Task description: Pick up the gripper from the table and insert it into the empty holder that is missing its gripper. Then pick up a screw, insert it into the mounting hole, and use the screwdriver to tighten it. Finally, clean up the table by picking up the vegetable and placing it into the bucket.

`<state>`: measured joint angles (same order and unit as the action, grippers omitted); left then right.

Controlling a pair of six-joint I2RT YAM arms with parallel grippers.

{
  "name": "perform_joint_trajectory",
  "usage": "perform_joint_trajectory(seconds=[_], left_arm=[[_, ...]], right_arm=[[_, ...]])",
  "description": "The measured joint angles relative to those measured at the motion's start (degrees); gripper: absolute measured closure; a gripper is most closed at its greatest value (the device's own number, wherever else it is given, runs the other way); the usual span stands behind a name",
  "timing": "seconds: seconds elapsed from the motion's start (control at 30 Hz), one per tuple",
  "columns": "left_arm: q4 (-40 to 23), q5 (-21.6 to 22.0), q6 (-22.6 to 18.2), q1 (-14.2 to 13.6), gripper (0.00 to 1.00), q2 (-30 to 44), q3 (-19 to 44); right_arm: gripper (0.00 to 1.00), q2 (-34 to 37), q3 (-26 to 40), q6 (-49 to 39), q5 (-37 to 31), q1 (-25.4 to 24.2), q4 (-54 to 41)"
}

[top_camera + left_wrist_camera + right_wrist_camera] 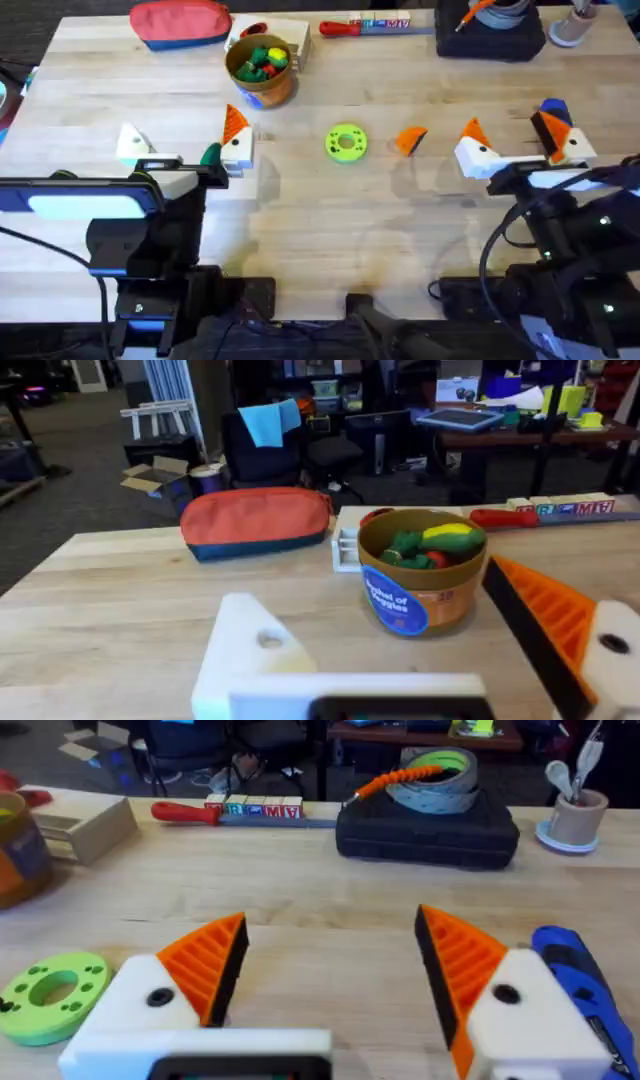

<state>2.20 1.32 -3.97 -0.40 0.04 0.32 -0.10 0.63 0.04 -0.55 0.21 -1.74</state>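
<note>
A small orange ribbed wedge lies on the counter just to the left of the right tool (512,128), between it and the left tool (183,135). Both tools are spread open. The wedge is probably light, stiff plastic. Pinching its ribbed faces should keep it from slipping.

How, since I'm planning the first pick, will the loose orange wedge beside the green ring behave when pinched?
The orange wedge looks like small solid plastic, so it is probably stiff and light. Its tapering shape may let it slip out of a squeeze. With flat sides it shouldn't roll, but it could slide on the smooth wooden table.
</note>
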Motion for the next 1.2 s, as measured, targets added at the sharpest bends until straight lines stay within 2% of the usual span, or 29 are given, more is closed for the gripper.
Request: perform_joint_trajectory(seconds=[0.07, 0.2, 0.33, 0.43, 0.57, 0.7, 0.77, 0.83, 0.97, 1.2], left_arm=[[0.8, 0.3, -0.9, 0.0, 0.013, 0.0, 0.0], [1.3, 0.5, -2.3, 0.0, 0.014, 0.0, 0.1], [-6.7, 0.8, -1.4, 0.0, 0.015, 0.7, 3.5], [-12.5, 1.4, -0.6, 0.0, 0.015, 4.1, 10.9], [-23.8, 1.5, -0.1, 0.0, 0.015, 13.9, 26.1], [-37.7, 1.6, 0.1, 0.0, 0.015, 28.2, 41.2], [-43.0, 1.6, 0.1, 0.0, 0.015, 35.4, 46.9], [-45.6, 1.5, 0.1, 0.0, 0.015, 41.9, 51.2], [-49.2, 1.5, 0.1, 0.0, 0.015, 51.3, 55.5], [-56.0, 2.8, 0.1, 0.0, 0.014, 62.3, 55.6]], right_arm=[[0.01, 0.0, 0.5, 0.1, 0.1, 0.0, -1.1], [0.011, 0.0, 4.2, 0.2, 0.9, 0.0, -9.4], [0.01, 2.4, 9.0, 0.2, 1.5, 0.0, -19.1], [0.01, 6.6, 14.8, -0.1, 1.7, 0.0, -23.6], [0.009, 14.2, 23.6, -0.6, 1.9, 0.0, -26.7], [0.009, 23.2, 31.7, -0.7, 1.9, 0.0, -28.2], [0.01, 27.5, 35.2, -0.8, 1.9, 0.0, -28.5], [0.01, 30.9, 38.0, -0.9, 1.9, 0.0, -28.6], [0.01, 34.7, 40.5, -0.9, 1.9, 0.0, -28.4], [0.01, 35.8, 40.5, -0.9, 1.9, 0.0, -28.7]])
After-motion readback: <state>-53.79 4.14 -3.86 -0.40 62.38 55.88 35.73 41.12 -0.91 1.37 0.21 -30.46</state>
